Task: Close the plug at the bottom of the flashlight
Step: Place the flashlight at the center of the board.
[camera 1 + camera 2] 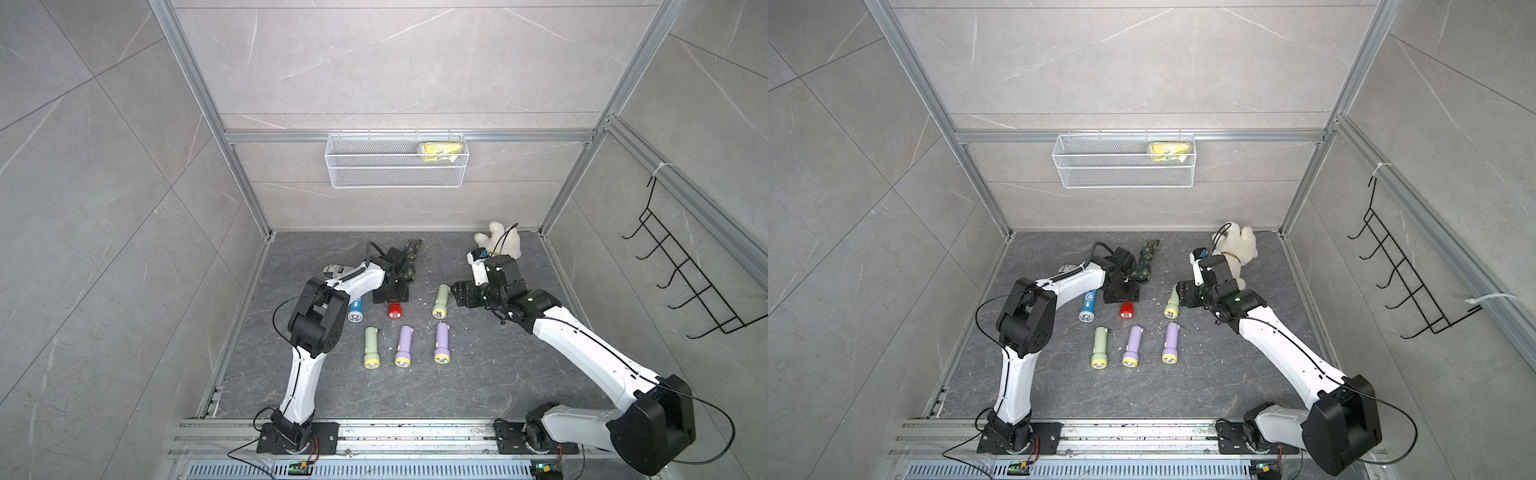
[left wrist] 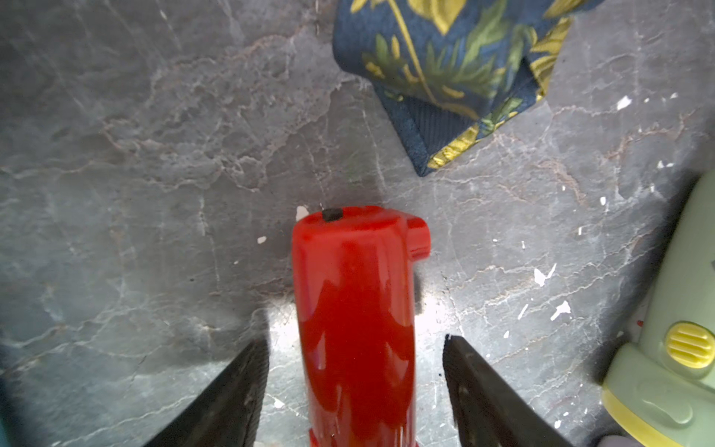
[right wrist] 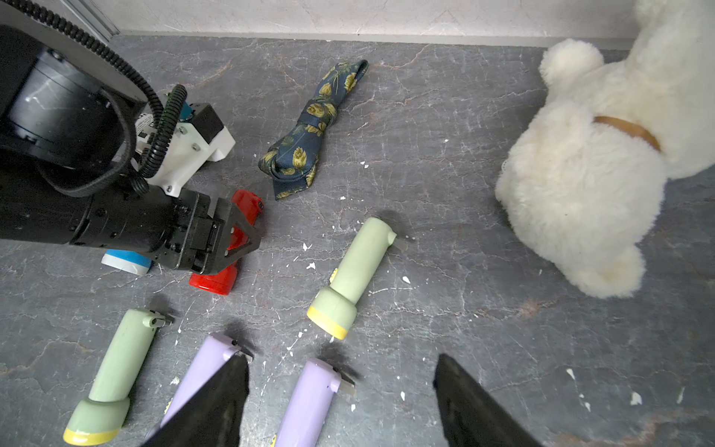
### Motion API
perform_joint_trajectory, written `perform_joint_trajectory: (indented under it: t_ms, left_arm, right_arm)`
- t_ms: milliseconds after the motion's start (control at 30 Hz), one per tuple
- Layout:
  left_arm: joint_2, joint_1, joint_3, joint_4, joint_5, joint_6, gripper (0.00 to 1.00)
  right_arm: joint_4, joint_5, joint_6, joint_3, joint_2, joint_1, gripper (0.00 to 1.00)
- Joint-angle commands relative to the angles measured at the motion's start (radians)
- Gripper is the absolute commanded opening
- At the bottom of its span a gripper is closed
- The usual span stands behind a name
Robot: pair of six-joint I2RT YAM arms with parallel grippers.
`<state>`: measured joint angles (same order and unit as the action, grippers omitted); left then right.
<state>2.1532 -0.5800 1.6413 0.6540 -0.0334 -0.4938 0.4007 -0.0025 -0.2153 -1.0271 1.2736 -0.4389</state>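
Left wrist view shows the left tool (image 2: 356, 342) with its fingers apart, straddling the red flashlight (image 2: 354, 309) without touching it. That flashlight lies on the desk (image 2: 154, 154), a blue flashlight (image 1: 356, 309) at its 9 o'clock, a patterned necktie (image 2: 445, 69) at 12 and a green flashlight (image 1: 440, 301) at 3. Further right, the right tool (image 3: 341, 358) hangs spread and empty, near a white plush toy (image 3: 580, 185).

The blue flashlight (image 1: 1088, 305) bears a white printed mark, too small to read; nothing else shows lettering.
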Motion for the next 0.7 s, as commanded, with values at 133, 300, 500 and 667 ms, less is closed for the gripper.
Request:
perform_joint_trajectory:
  t_ms: [133,300,500,667]
  left_arm:
    - [-0.052,-0.001,0.029,0.019,0.033,0.013,0.79]
    - [-0.116,-0.001,0.046,-0.017,0.078,0.017,1.00]
    - [-0.179,0.001,0.030,-0.101,0.113,0.014,1.00]
    - [-0.181,-0.009,0.030,-0.174,0.036,0.024,1.00]
  right_arm:
    - [0.008,0.019,0.012,0.010,-0.021,0.002,0.79]
    - [0.009,0.030,0.012,0.009,-0.020,0.002,0.79]
    - [0.010,0.037,0.006,0.016,-0.023,0.002,0.79]
    - [0.009,0.061,-0.001,0.025,-0.025,0.002,0.79]
